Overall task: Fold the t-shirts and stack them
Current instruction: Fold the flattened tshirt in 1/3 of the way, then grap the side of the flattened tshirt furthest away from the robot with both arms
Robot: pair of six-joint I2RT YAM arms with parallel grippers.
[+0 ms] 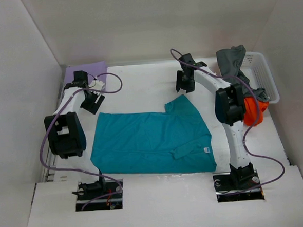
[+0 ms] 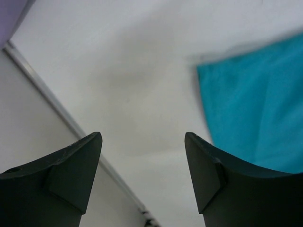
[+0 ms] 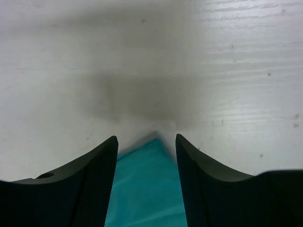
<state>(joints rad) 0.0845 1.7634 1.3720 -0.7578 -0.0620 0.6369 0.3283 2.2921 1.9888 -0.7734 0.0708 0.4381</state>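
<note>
- Step, as I read it: teal shirt [image 1: 148,142] is mid-fold. It lies flat on the middle of the table [image 1: 139,81], collar end to the right, with one sleeve poking out at its far edge.
- Lavender shirt [image 1: 84,71] sits folded in the far-left corner and looks like the stack base. Grey shirt [image 1: 230,60] hangs over the basket [image 1: 268,80] far right, and the orange shirt [image 1: 251,110] is bunched beside it behind the right arm. Neither is folded yet.
- Left gripper [image 1: 91,101]: jaws apart and empty, over bare table just past the teal's far-left corner. In its wrist view that corner shows to the right of the jaws, not between them.
- Right gripper [image 1: 184,80]: jaws apart and empty, just beyond the sleeve. Its wrist view shows the sleeve tip low between the jaws, not pinched.
- Next move, my guess: regrasp the far edge, left on the corner and right on the sleeve, then fold toward the near side. Both need to drop onto a cloth edge, not flat fabric.
- Room: there is an open strip of table between the teal's far edge and the back wall. The left side is tight, with wall and rail close to the left arm. The teal's near edge runs close to the base ledge, so there is little slack there.
</note>
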